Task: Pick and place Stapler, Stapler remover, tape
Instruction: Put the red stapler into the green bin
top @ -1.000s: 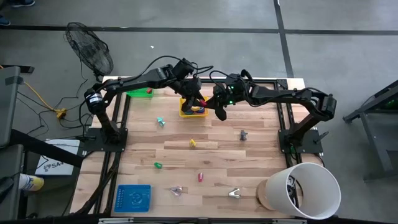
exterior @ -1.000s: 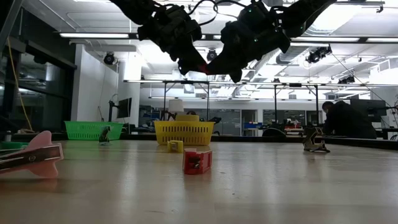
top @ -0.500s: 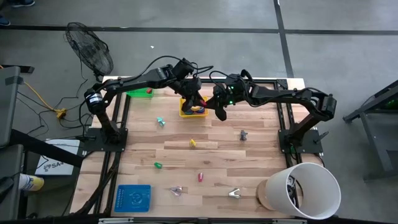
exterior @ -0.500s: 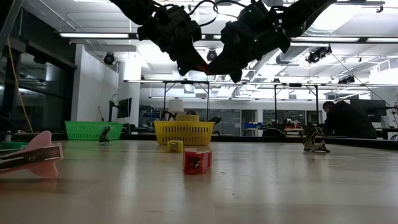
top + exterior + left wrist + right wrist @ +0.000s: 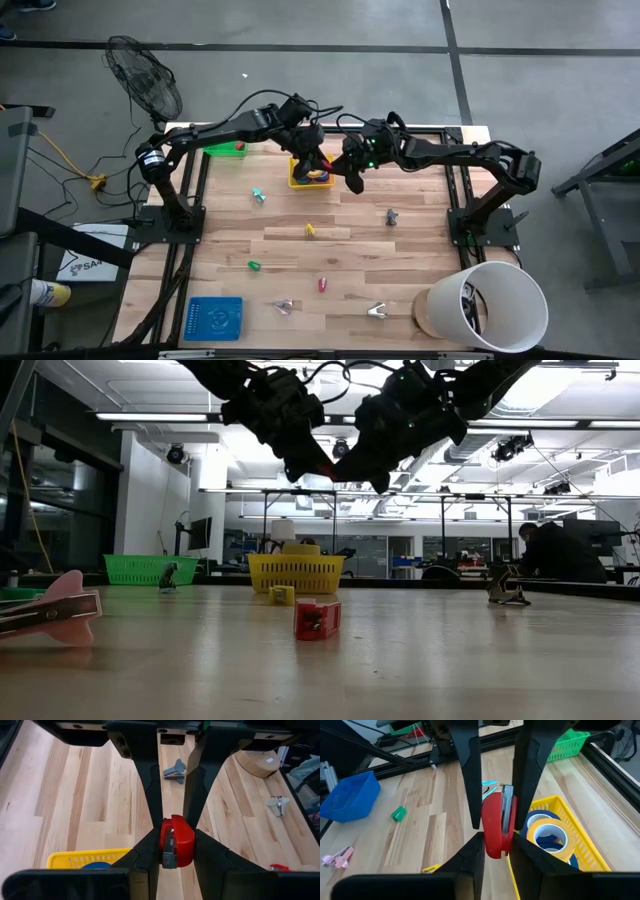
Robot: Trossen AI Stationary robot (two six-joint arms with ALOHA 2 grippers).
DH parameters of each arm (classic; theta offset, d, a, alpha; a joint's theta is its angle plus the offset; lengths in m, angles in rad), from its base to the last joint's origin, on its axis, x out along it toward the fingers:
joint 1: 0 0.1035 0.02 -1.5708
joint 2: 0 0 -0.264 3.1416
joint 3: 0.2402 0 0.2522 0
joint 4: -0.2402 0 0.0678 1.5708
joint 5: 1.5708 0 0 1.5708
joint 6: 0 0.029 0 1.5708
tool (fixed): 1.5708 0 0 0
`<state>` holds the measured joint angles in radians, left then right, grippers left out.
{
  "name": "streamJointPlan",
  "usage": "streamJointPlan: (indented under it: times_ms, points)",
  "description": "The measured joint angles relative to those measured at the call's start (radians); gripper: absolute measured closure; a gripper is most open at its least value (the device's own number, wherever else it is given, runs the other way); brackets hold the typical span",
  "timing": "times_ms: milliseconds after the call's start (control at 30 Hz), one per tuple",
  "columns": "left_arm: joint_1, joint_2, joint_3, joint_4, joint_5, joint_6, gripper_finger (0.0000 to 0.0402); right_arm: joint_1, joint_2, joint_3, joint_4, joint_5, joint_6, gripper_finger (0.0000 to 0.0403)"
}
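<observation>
A red stapler [image 5: 176, 842] hangs in the air between my two grippers, above the yellow basket [image 5: 300, 181] at the table's far edge. My left gripper [image 5: 175, 845] comes from the left and my right gripper [image 5: 495, 845] from the right. They face each other, both shut on the stapler [image 5: 325, 465]. Yellow tape [image 5: 552, 837] and blue tape [image 5: 542, 817] lie in the basket [image 5: 582, 845] below. Grey stapler removers rest on the table at mid right [image 5: 390, 215] and near the near edge [image 5: 377, 311]. My left gripper pinches the stapler's rounded red end [image 5: 186, 851] between its two fingers [image 5: 145, 852], and the stapler is lifted clear of the table. My right gripper pinches the opposite end of the stapler [image 5: 492, 847] between its fingers [image 5: 472, 851], coming from the table's right side; the stapler hangs over the basket's edge.
A green basket [image 5: 225, 148] sits at the far left and a blue basket [image 5: 214, 318] at the near left. A white bucket [image 5: 495, 305] stands at the near right. Small pieces lie scattered: teal [image 5: 258, 195], yellow [image 5: 310, 229], green [image 5: 254, 265], red [image 5: 322, 284], pink [image 5: 284, 306].
</observation>
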<state>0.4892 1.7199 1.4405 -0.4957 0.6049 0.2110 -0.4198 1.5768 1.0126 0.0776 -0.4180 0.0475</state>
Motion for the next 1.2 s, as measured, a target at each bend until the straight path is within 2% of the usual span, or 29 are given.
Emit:
streamJointPlan:
  times_ms: [433,733,1000,1200]
  points:
    - [0.001,0.0,0.0,-0.023,-0.096,-0.009,0.0312,-0.006,0.0,0.0,-0.087,0.002,0.069,0.0266]
    - [0.017,0.0,0.0,-0.147,-0.388,-0.016,0.0312,-0.016,0.0,0.0,-0.212,0.033,0.084,0.0236]
    - [0.121,0.0,0.0,-0.357,-0.557,-0.045,0.0312,-0.019,0.0,0.0,-0.222,0.072,0.084,0.0233]
    - [0.247,0.0,0.0,-0.487,-0.63,-0.102,0.0312,-0.019,0.0,0.0,-0.224,0.091,0.084,0.0233]
